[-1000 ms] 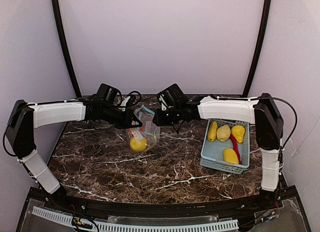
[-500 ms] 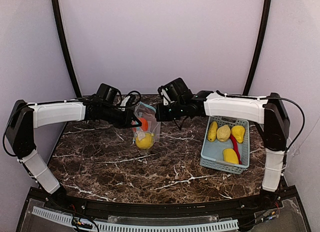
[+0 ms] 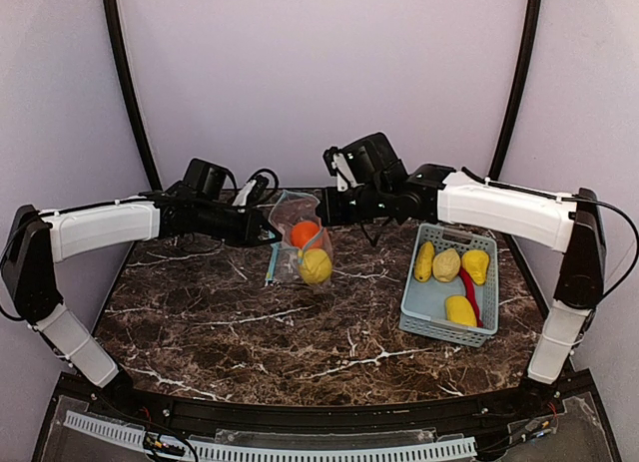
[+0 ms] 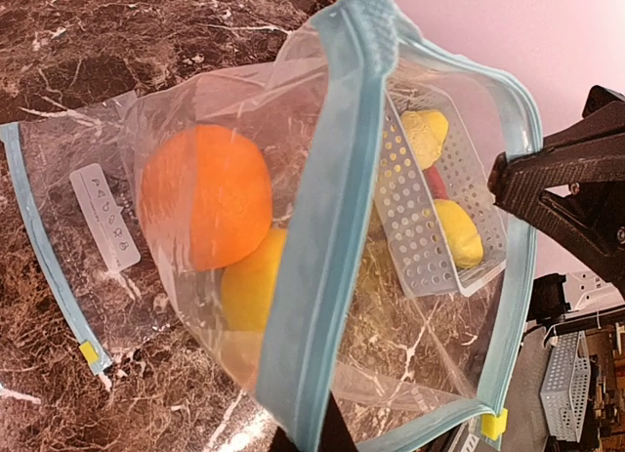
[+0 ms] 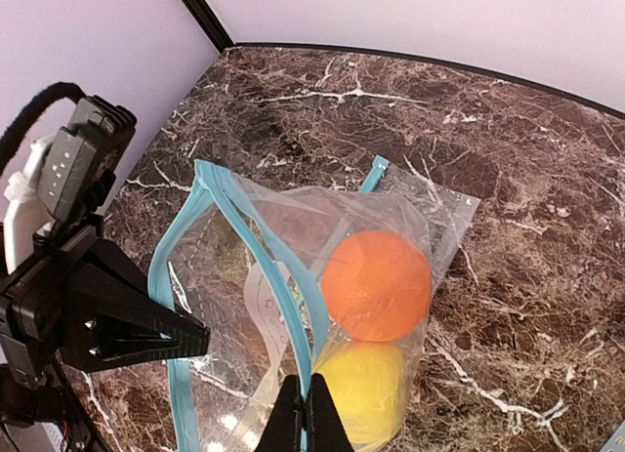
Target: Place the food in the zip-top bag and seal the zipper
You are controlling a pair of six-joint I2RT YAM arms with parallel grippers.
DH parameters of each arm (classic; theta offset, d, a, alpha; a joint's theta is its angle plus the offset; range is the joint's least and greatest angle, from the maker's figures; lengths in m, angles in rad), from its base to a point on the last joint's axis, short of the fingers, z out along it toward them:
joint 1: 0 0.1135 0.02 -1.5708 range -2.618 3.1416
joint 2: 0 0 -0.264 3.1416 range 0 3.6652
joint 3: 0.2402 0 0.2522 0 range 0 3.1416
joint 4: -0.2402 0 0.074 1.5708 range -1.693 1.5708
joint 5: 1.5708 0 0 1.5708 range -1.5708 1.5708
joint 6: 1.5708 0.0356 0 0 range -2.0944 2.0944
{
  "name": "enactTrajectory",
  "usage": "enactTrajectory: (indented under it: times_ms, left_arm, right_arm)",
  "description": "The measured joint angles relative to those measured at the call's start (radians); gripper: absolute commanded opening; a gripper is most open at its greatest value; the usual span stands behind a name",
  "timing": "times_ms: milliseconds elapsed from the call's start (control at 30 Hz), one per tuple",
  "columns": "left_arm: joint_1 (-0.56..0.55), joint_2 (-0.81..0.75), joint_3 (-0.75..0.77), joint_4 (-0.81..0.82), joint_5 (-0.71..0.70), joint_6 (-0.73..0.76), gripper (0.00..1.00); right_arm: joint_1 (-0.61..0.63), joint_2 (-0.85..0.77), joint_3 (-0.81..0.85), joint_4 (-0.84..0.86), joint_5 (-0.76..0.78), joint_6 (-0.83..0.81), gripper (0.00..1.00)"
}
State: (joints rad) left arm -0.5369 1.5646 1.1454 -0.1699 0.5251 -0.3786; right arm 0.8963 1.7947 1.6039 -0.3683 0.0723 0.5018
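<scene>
Marble tabletop: dark with white veins; both arms are reached out over its far half.
Basket: pale blue, near right. Four yellow pieces and the red chili are not yet bagged.
Bag: clear, held up mid-tabletop, well apart from the basket. Whether its bottom rests on the tabletop cannot be told.
Contents: orange sits on top of a yellow fruit, both inside the bag.
Zipper rim: teal, unsealed, mouth held open between the two arms.
Left gripper: jaws pinched on one side of the rim, thin bite only.
Right gripper: jaws pinched on the opposite side of the rim.
Risk, slip: slick film could be pulled out of either thin pinch by the weight of two fruits; the bag would drop and the fruits could roll out.
Risk, over-spread: if the arms are drawn further apart, the rim could be yanked free or the film torn.
Risk, no free arm: both are tied up; once one is released to fetch from the basket, the mouth is likely to collapse.
Change vs a second ago: right jaws, then partly spread, are now closed on the rim. The bag has been lifted and carried back and to the right, and the orange is now plainly seen.
</scene>
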Motion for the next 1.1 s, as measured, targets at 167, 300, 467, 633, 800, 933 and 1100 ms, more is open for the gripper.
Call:
enactTrajectory:
  times_ms: [167,300,467,633,800,933,1100]
  left_arm:
    - [-0.005,0.0,0.0,-0.003,0.017,0.014,0.01]
    - [-0.007,0.0,0.0,-0.006,0.017,0.027,0.01]
    - [-0.011,0.0,0.0,-0.011,0.017,0.035,0.01]
    - [-0.011,0.0,0.0,-0.011,0.017,0.038,0.01]
    - [-0.011,0.0,0.0,-0.012,0.017,0.042,0.01]
    - [-0.015,0.0,0.0,-0.013,0.015,0.046,0.01]
    - [-0.017,0.01,0.008,-0.046,0.003,0.047,0.01]
  right_arm:
    - [0.005,0.006,0.0,-0.028,0.003,-0.003,0.0]
    - [0.008,0.006,-0.001,-0.031,0.003,-0.004,0.0]
    - [0.008,0.006,-0.018,-0.031,0.004,-0.003,0.0]
    - [0.008,0.006,-0.021,-0.033,0.003,-0.004,0.0]
    - [0.008,0.006,-0.021,-0.036,0.002,-0.004,0.04]
    - [0.008,0.007,-0.021,-0.047,-0.001,-0.003,0.5]
    - [0.009,0.002,-0.056,-0.053,0.007,-0.004,0.74]
